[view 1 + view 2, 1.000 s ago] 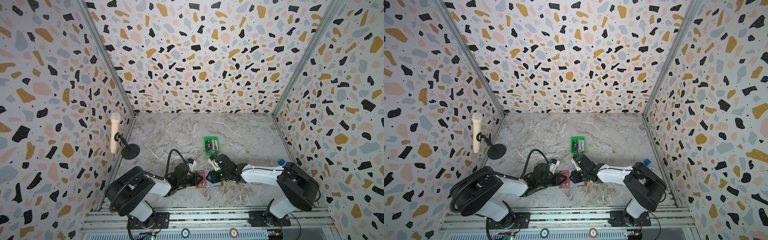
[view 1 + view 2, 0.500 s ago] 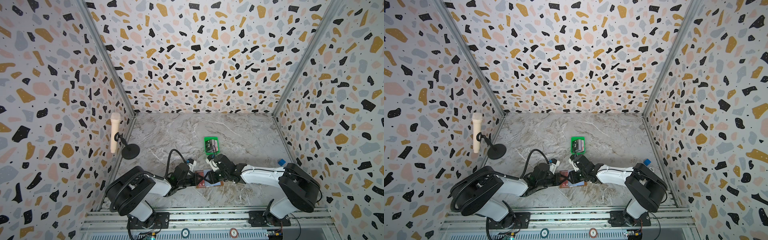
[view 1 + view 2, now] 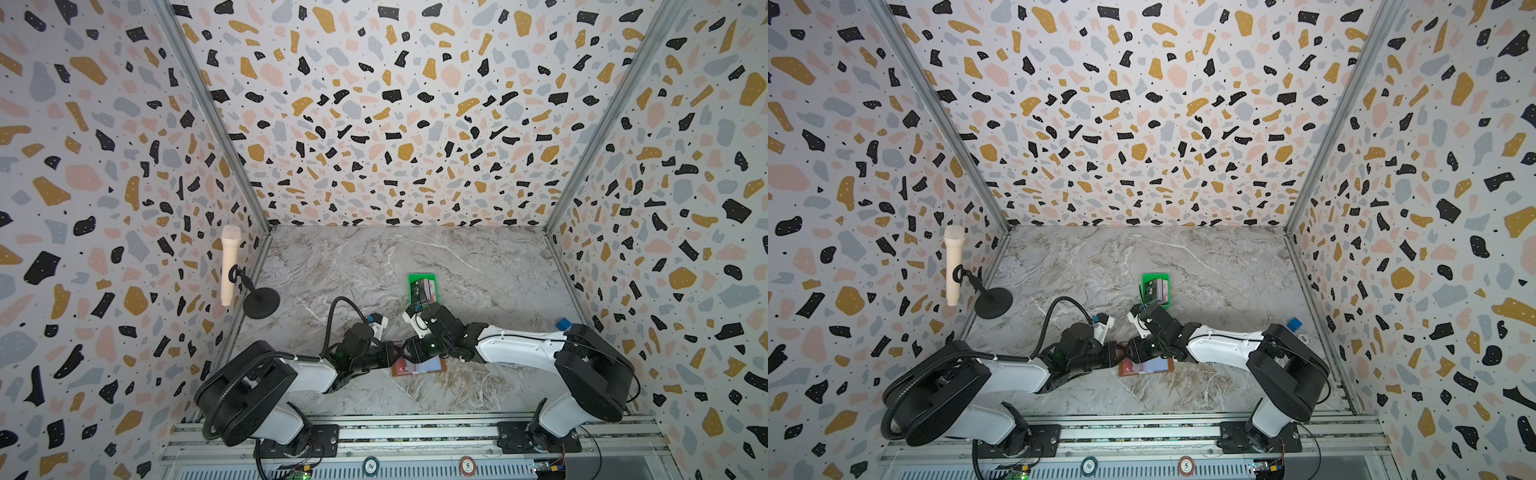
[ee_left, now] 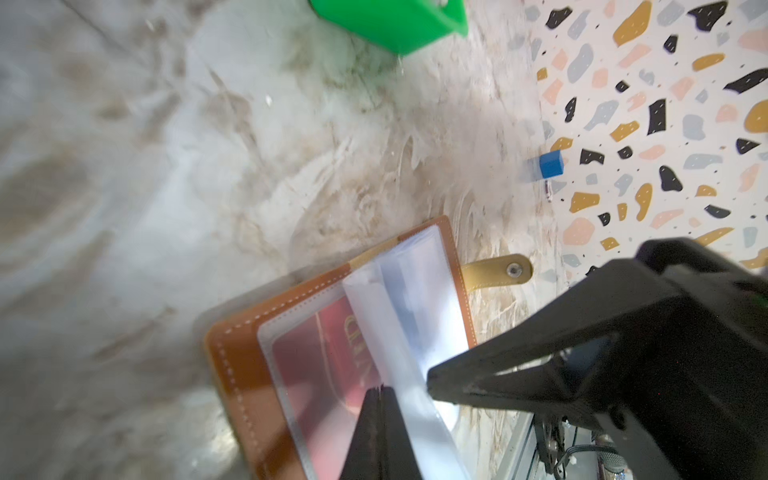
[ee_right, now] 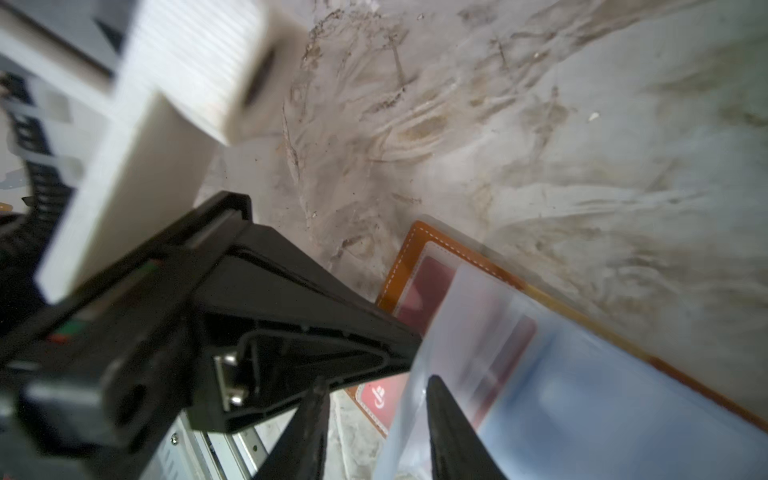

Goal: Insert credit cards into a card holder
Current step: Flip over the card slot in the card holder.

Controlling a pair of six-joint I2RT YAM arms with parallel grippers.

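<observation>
The table (image 3: 374, 257) is big and flat. The card holder (image 4: 241, 357) lies open on it, right under both claws. It looks light and bendy, like a thin little book, so it may slide if it is pushed and nothing holds it down. The brown cover is the firm part to press on.

The left claw (image 4: 377, 390) has its fingers tight together. Its tip is a little above the open holder and touches a clear sleeve (image 4: 386, 316). I cannot tell if it pinches the sleeve or only presses on it.

The right claw (image 5: 374, 382) has its fingers apart with the edge of a lifted sleeve between them. One finger looks to be against the lifted sleeve. The sleeve seems soft, floppy and slippery. The loose edge is the best place to hold it, and gently, as it could crease.

The green tray (image 3: 411, 277) sits a little past the right claw, away from the robot. The cards (image 3: 424, 289) are packed in it. They look thin, stiff and smooth, so a pinch on an edge that sticks up should work best.

One red card (image 4: 320, 361) sits inside a sleeve, just beside the left claw's tip.
</observation>
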